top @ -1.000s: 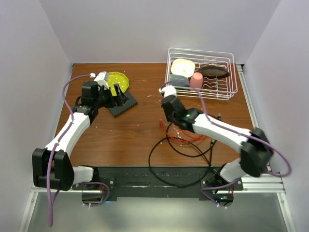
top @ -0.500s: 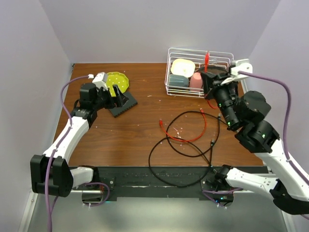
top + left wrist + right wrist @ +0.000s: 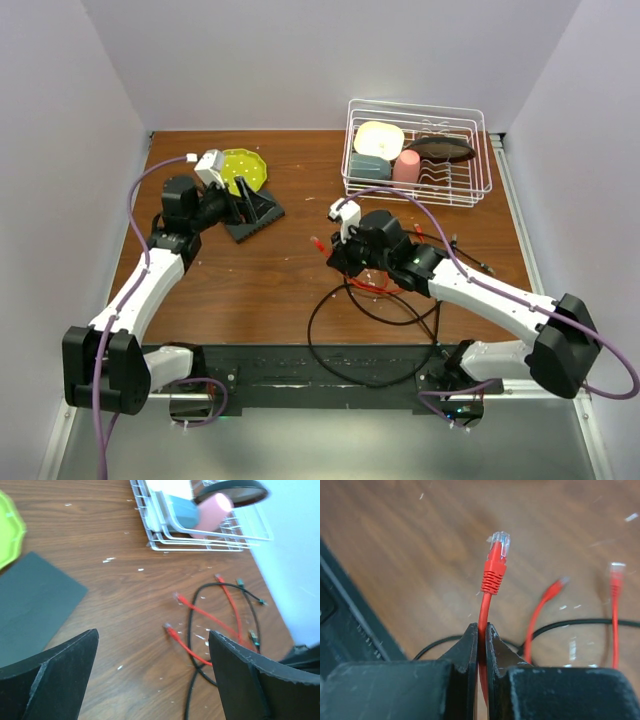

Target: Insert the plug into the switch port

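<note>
On the counter point(image 3: 270, 275), a wire rack point(image 3: 416, 103) at the far right corner holds a yellow bowl point(image 3: 379, 137), blue-grey dish point(image 3: 367, 166), pink cup point(image 3: 407, 167) and dark oval plate point(image 3: 440, 149). The black switch point(image 3: 262, 218) lies near the far left corner, its ports too small to tell, by the wide-spread left pincer point(image 3: 152, 632). Mid-counter, the right pincer point(image 3: 481, 630) clamps the red cable point(image 3: 485, 605) just below its plug point(image 3: 498, 542).

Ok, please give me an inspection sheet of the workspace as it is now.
Surface: brown wooden table, white specks.
Job's things: red plug not in the black switch.
Clutter: wire dish rack holding a pink cup and a bowl; yellow-green plate.
Grippers: left gripper open above the switch; right gripper shut on the red cable below the plug.
Cables: other red cable ends and a black cable loose on the table.
Surroundings: plain pale walls; nothing else seen.
</note>
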